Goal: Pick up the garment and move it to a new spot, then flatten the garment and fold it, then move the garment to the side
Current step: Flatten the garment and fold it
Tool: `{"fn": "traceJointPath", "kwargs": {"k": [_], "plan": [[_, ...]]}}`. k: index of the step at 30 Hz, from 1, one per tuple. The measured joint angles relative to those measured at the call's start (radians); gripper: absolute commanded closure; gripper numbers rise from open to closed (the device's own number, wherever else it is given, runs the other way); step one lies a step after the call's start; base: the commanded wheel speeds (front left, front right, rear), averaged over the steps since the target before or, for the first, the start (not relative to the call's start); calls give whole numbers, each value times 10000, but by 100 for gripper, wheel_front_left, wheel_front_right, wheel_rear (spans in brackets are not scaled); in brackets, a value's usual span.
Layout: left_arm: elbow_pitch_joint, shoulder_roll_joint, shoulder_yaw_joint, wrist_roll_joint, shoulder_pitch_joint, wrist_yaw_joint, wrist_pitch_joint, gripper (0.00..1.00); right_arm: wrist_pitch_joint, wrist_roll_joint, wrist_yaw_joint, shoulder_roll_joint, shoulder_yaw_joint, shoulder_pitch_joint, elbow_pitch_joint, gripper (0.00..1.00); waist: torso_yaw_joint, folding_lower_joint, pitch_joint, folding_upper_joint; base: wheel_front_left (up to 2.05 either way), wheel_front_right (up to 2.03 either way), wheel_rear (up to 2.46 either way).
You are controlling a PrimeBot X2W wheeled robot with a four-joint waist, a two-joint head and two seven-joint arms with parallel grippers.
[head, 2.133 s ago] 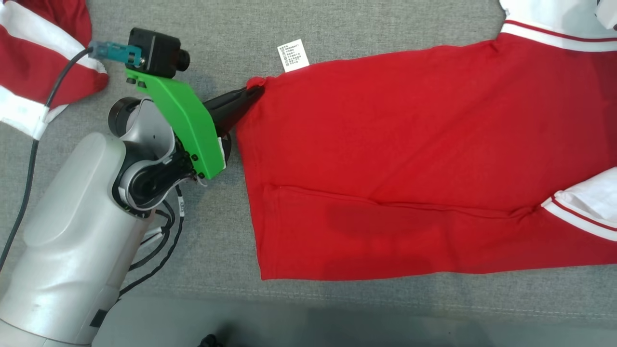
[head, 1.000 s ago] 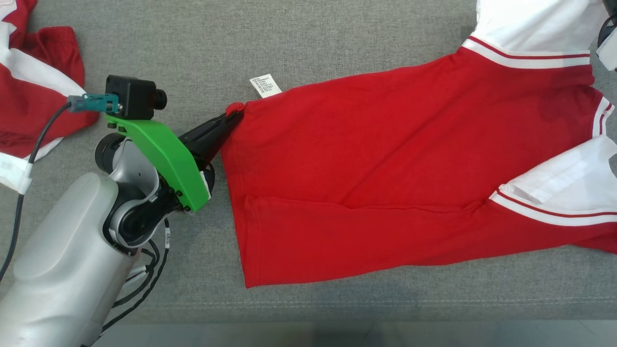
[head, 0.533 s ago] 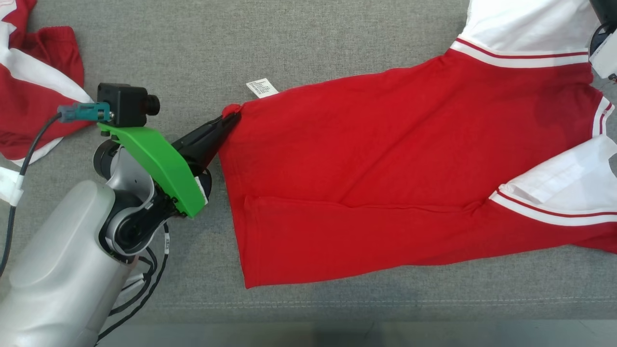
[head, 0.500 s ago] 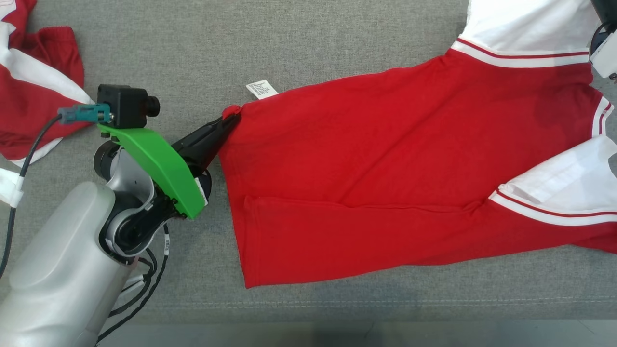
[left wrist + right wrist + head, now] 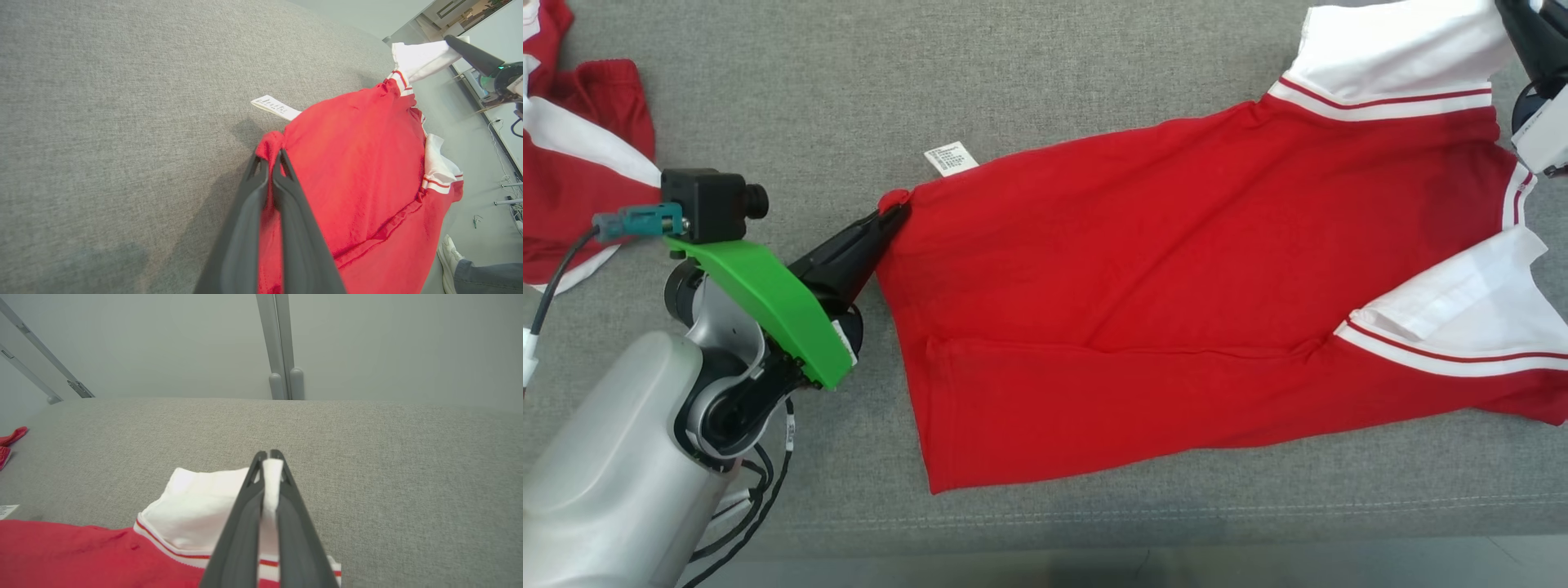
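Surface: grey woven-fabric counter (image 5: 1094,73), with a pale wall and a metal post behind it in the right wrist view.
Garment: red shirt (image 5: 1176,278) with white sleeves, spread across the middle of the counter, hem toward the robot's left, sleeves toward its right. A white care label (image 5: 950,158) sticks out beside the far hem corner.
Left tool (image 5: 270,154): pressed together on that far hem corner, a small red tuft poking past the tips.
Right tool (image 5: 270,456): pinching the cuff of the far white sleeve (image 5: 1396,45), white cloth showing between its fingers.
Stage: flattening, by my reading, with the shirt stretched between the two pinches.
Risk, slip: each hold has only an edge of cloth, so a harder pull apart could drag the tuft or the cuff free.
Risk, crease: a ridge runs along the lower body and the near sleeve (image 5: 1454,302) lies doubled on itself (possibly a tucked layer beneath; the view is too flat to say). Folding over these would set the wrinkle in.
Risk, edge: the near side lies close to the counter's front seam, so a drag toward the robot could spill it over.
Risk, neighbour: a second red-and-white garment (image 5: 572,163) lies at the left, near the left arm's cable (image 5: 556,278), and a leftward sweep could snag it.
Containers: no bin, box or basket among these things; both garments lie loose on the counter.
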Motion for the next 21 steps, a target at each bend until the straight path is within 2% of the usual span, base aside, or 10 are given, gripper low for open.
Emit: {"fn": "traceJointPath", "kwargs": {"k": [14, 21], "plan": [[-117, 472, -52, -360, 961, 0, -416, 100, -619, 468, 2, -196, -31, 1406, -477, 100, -358, 0, -461, 0, 0, 0, 0], [-393, 525, -35, -428, 1146, 0, -589, 100, -794, 646, 2, -332, -104, 1918, -617, 100, -506, 0, -721, 0, 0, 0, 0]]}}
